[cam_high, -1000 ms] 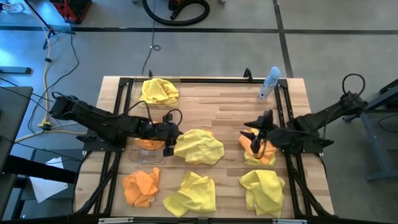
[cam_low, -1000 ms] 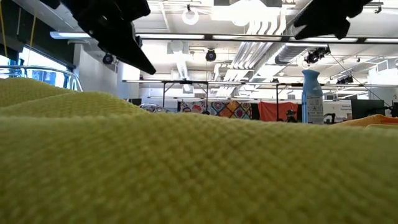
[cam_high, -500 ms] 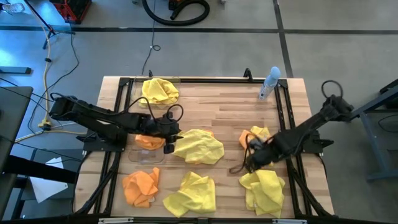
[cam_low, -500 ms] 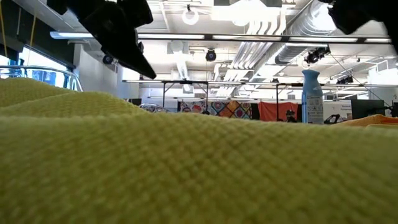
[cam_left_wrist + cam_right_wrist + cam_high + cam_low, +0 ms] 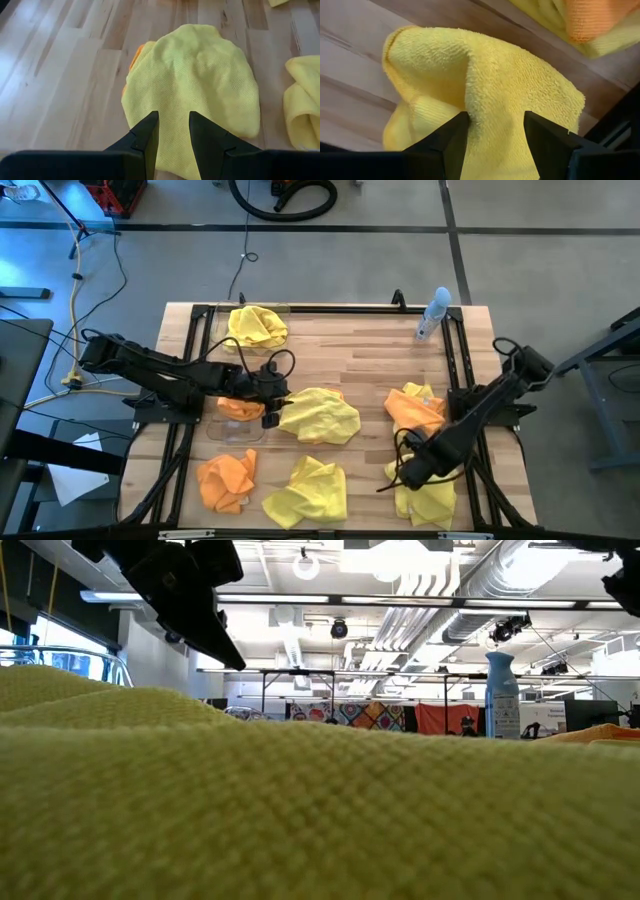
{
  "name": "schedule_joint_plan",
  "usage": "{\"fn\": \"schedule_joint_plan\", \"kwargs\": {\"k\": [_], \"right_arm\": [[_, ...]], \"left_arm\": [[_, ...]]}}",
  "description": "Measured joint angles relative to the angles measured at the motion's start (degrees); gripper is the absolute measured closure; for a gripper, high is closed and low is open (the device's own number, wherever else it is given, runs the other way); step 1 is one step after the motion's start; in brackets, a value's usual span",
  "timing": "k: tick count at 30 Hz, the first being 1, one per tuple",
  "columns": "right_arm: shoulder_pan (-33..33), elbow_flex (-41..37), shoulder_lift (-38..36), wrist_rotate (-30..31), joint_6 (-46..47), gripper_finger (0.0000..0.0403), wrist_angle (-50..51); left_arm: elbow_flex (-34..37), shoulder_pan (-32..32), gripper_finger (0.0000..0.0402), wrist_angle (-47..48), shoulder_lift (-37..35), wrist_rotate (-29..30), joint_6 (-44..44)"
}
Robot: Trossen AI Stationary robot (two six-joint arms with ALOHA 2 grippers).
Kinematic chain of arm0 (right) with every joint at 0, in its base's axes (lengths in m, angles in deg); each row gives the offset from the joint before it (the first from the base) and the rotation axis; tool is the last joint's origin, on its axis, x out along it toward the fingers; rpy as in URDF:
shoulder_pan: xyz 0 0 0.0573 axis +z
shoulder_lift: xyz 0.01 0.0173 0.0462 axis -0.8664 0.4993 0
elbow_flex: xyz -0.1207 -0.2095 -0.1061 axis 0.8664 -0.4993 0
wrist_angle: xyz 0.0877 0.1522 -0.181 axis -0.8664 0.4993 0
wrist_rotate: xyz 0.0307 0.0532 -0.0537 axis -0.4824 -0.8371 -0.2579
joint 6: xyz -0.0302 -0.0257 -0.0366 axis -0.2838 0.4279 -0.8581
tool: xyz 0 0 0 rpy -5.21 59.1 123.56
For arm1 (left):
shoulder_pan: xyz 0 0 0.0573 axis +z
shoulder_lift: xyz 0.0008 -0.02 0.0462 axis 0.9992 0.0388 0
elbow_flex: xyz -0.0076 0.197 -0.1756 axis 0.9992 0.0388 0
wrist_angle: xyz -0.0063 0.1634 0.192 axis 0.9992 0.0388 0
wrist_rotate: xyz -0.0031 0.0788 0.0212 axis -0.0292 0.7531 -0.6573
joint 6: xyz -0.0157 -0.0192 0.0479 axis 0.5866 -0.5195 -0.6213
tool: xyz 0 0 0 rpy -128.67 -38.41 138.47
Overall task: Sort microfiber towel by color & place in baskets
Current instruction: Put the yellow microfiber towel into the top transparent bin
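Right wrist view, parted tool [image 5: 492, 125] over yellow towel [image 5: 485, 85]

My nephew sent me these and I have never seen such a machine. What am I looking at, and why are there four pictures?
It is a robot with two dark arms working at a wooden table. One camera looks straight down, one sits at table height behind a yellow towel, and one rides on each wrist.

Yellow and orange towels lie scattered on the table. One clear basket holds an orange towel; a yellow towel lies at the far left corner. A spray bottle stands at the far side.

The left gripper hovers open by the middle yellow towel. The right gripper is open over the near right yellow towel. Neither holds anything.
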State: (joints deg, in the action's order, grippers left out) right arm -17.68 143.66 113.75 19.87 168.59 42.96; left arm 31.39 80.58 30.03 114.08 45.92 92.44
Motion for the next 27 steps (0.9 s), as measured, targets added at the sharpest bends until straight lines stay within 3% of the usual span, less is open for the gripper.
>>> {"fn": "schedule_joint_plan", "kwargs": {"k": [6,12,15,20,27], "right_arm": [[0.9,-0.04,2.18,1.21,0.0,0.0285,-1.9],[1.2,-0.11,1.4,1.5,0.98,0.0388,-2.13],[1.2,0.38,-0.1,3.96,0.9,0.0388,-1.78],[2.08,4.16,-3.74,13.61,-2.16,0.0397,1.03],[3.7,13.89,-8.41,29.43,-4.95,0.04,17.49]], "left_arm": [[0.0,0.0,0.0305,0.0,0.0,0.02,0.65],[0.0,0.0,0.0305,0.01,0.0,0.02,0.73],[0.0,0.0,0.0305,0.0,0.0,0.04,1.18],[0.0,0.0,0.0305,-0.11,0.0,0.21,1.68],[0.0,0.09,0.0305,-1.42,0.0,0.92,-2.72]]}}
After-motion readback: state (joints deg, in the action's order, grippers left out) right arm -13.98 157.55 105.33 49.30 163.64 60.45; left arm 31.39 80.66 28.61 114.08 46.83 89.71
